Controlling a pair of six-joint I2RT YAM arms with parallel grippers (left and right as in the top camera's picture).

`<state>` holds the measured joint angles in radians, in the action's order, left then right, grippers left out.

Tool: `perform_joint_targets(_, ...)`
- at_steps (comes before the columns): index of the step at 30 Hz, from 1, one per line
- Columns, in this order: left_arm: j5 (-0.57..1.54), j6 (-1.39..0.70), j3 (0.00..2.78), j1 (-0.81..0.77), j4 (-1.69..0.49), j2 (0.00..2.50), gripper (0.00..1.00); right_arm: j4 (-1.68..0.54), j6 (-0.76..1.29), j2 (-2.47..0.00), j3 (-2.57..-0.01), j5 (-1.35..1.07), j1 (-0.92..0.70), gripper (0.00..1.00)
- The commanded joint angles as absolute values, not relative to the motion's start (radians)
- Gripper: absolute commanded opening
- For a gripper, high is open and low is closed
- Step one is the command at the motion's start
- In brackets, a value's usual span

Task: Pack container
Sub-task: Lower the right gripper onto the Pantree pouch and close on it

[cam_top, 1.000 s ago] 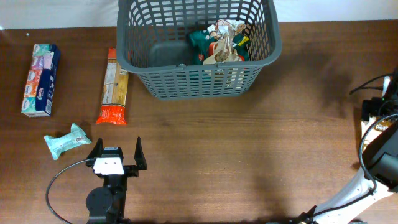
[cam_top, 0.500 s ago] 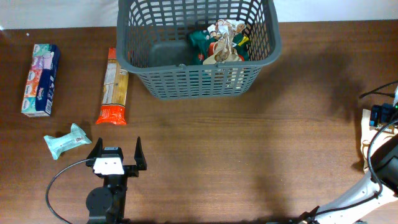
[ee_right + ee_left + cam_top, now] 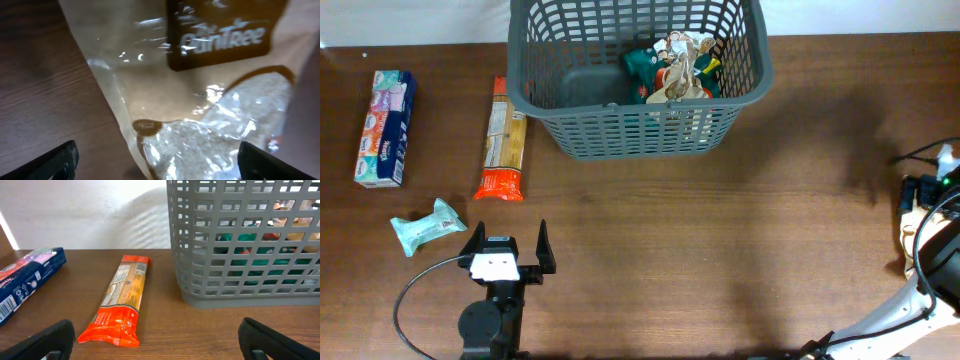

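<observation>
The dark grey lattice container (image 3: 638, 110) stands upright at the far middle of the wooden table (image 3: 720, 250), mouth up and its long axis running left to right; its far rim is cut off by the overhead view's top edge. Green and beige packets (image 3: 675, 68) lie jumbled in its right half, their print too small to read. The left gripper (image 3: 508, 238) is held above the table at the near left, fingers pointing toward the far side, jaws spread wide and holding nothing. Ahead of it an orange-ended pasta packet (image 3: 120, 300) lies lengthwise just left of the container, with a blue tissue pack (image 3: 385, 128) further left and a teal wipes packet (image 3: 428, 225) close beside the gripper. The right arm sits at the table's right edge, mostly out of the overhead picture. The right gripper (image 3: 156, 150) points down over a beige bag with a clear window showing white grains (image 3: 200, 100), fingers set wide apart on either side; whether they touch the bag cannot be told.
</observation>
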<state>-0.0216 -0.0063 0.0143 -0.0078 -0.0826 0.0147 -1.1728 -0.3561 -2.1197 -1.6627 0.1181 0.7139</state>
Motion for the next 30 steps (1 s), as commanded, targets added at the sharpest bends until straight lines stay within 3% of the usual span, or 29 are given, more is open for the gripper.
perform_joint_targets(1, -0.010, 0.009, 0.009, -0.006, -0.083, 0.005, 0.99, -1.162, -0.366, -2.119, -1.630, 0.144, 0.706, 0.99)
perform_joint_targets(16, -0.010, 0.009, 0.009, -0.006, -0.083, 0.005, 0.99, -1.144, -0.366, -2.141, -1.623, 0.169, 0.707, 0.99)
perform_joint_targets(24, -0.010, 0.009, 0.009, -0.006, -0.083, 0.005, 0.99, -1.116, -0.288, -2.149, -1.621, 0.372, 0.707, 0.99)
perform_joint_targets(30, -0.010, 0.009, 0.009, -0.006, -0.083, 0.005, 0.99, -1.106, -0.280, -2.149, -1.621, 0.366, 0.707, 0.99)
